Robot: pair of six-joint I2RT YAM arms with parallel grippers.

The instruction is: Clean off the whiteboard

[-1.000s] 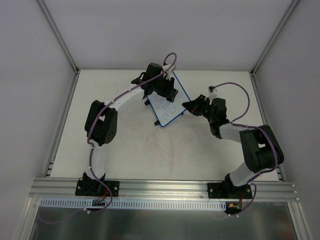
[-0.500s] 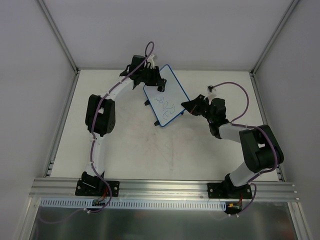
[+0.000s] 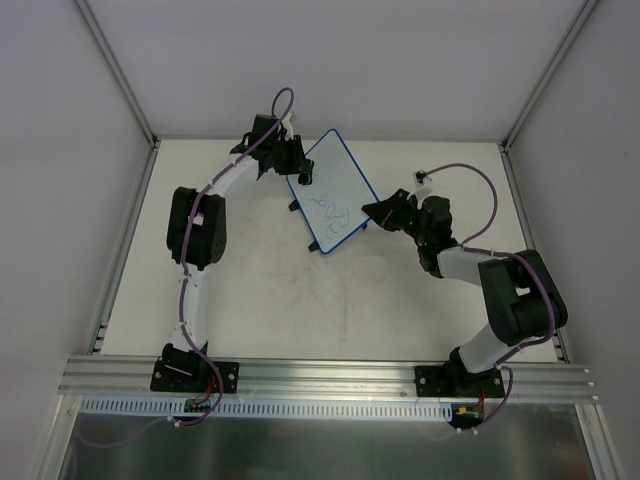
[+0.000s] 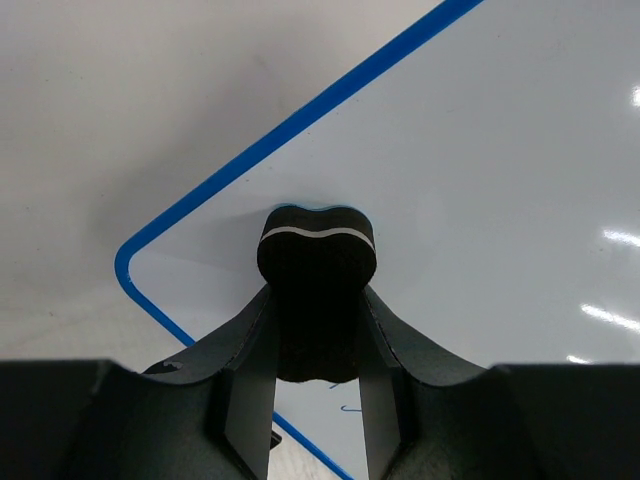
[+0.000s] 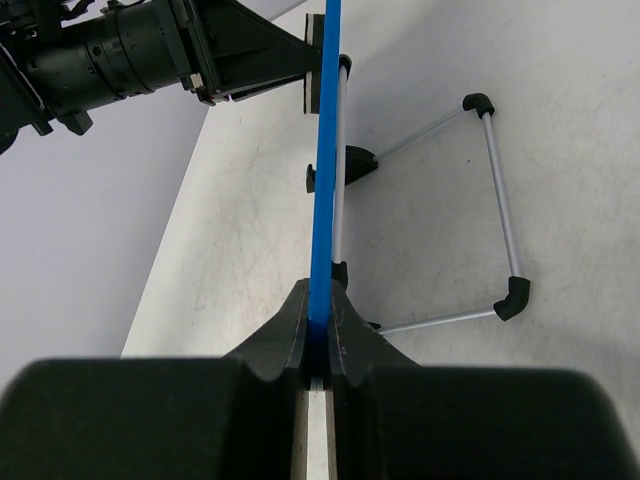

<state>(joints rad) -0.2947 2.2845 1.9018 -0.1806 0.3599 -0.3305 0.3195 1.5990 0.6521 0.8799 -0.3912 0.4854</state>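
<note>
While the right gripper (image 3: 372,212) is clenched on the blue rim of the whiteboard (image 3: 338,178), which stands propped near the middle of the bench's (image 3: 300,300) far edge, the left gripper (image 3: 300,176) grasps a black eraser (image 4: 317,255) against the board by its left corner; blue scribbles (image 3: 331,211) mark the nearer half.

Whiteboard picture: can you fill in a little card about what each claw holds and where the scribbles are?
Whiteboard: blue rim, propped on its wire stand
Left claw: shut on the black eraser, at a board corner with no scribbles
Right claw: shut on the board's edge
Scribbles: blue, on the half nearer the right claw, not wiped yet
</note>
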